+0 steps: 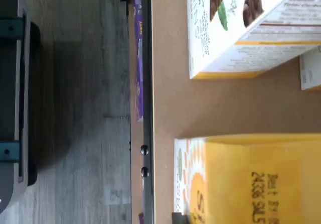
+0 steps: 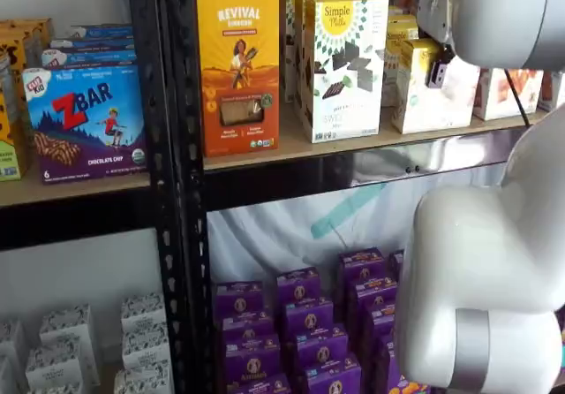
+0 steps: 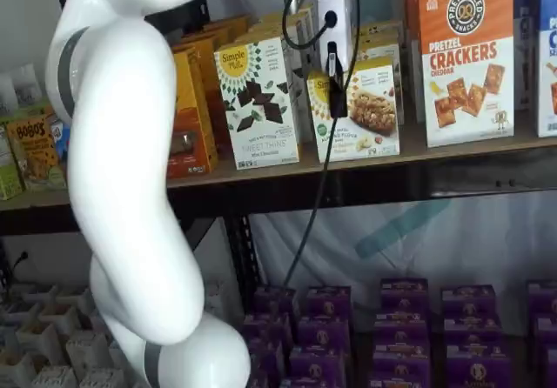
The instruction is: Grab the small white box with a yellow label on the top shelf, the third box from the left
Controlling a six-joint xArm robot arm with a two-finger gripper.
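The small white box (image 3: 364, 114) with a yellow top and a brown nut bar picture stands on the top shelf (image 3: 287, 170). It shows in both shelf views, and in one (image 2: 424, 94) the arm's white body partly covers it. My gripper (image 3: 335, 92) hangs right in front of the box's left part, one black finger showing side-on below the white body. No gap can be made out. In a shelf view the gripper (image 2: 436, 69) shows as a dark finger against the box. The wrist view shows the box's yellow top (image 1: 261, 179) on the tan board (image 1: 170, 103).
A taller white box with dark cookie pieces (image 2: 344, 63) stands left of it, then an orange box (image 2: 237, 58). An orange pretzel cracker box (image 3: 466, 57) stands to the right. A blue ZBar box (image 2: 86, 120) sits on the left rack's upper board. Purple boxes (image 2: 300, 323) lie below. The white arm (image 3: 130, 188) fills the foreground.
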